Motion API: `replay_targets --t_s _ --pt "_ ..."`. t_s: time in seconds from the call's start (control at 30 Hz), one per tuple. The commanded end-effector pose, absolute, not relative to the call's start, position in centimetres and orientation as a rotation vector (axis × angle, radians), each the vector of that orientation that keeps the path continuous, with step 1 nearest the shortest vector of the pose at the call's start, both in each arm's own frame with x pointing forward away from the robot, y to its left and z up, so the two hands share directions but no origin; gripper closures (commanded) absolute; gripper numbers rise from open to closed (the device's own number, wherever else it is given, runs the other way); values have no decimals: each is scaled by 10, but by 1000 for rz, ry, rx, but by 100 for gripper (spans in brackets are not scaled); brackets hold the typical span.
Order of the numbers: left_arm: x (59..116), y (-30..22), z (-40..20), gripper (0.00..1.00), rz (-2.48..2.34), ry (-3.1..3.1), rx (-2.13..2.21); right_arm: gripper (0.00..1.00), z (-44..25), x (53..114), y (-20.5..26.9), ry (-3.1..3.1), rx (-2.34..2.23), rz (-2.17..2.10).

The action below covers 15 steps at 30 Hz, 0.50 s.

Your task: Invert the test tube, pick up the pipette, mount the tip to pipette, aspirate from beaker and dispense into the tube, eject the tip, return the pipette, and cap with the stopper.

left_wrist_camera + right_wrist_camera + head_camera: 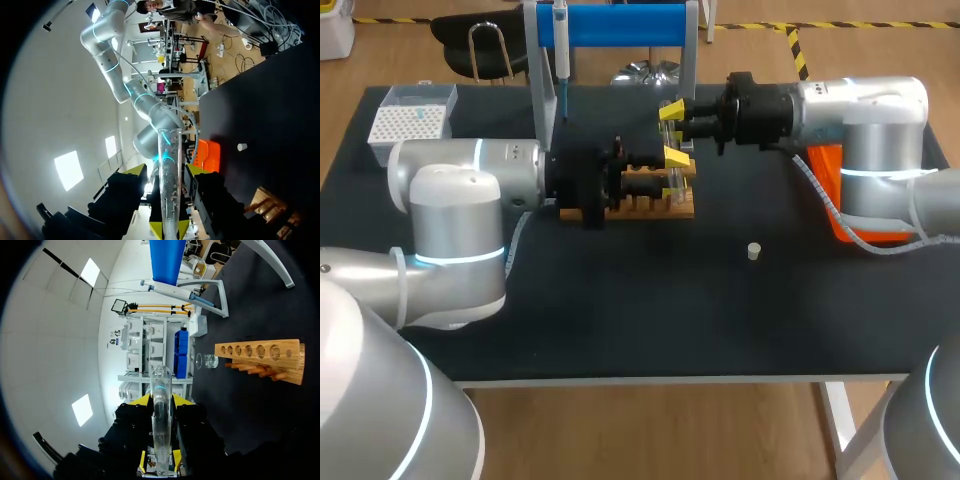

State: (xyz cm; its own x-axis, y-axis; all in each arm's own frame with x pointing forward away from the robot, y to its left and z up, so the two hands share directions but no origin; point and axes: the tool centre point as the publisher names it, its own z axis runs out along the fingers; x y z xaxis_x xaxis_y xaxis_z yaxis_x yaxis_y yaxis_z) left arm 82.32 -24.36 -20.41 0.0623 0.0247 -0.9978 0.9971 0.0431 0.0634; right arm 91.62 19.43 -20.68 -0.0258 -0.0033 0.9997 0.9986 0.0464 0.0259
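Note:
A clear glass test tube [674, 135] is held level above the wooden rack [640, 208], between my two grippers. From the left, my left gripper [675, 160] has its yellow tips open on both sides of the tube [169, 150], nearer the front. My right gripper [672, 112] comes from the right and is shut on the tube [161, 380] farther back. In the wrist views each gripper [169, 172] [161, 402] has the tube running out between its fingers. The pipette [560, 40] hangs on the blue stand. The white stopper [754, 251] lies on the mat to the right.
A white tip box [415, 120] sits at the back left. An orange object [825, 170] lies under my right arm. A small glass beaker [206, 360] stands beside the rack [265, 357]. The blue stand's legs [535, 90] rise just behind the rack.

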Motion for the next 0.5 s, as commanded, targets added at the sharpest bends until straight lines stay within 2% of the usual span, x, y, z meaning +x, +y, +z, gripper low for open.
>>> replay_targets --t_s 0.03,0.4,0.5 --pt "822 -244 -204 53 -1116 1200 1221 100 -206 915 194 -1249 -1164 -1196" --pt "822 -245 -205 54 -1114 1200 1222 100 -206 915 194 -1249 -1164 -1196" --pt "822 -246 -205 58 -1114 1200 1223 100 -206 915 194 -1249 -1164 -1196"
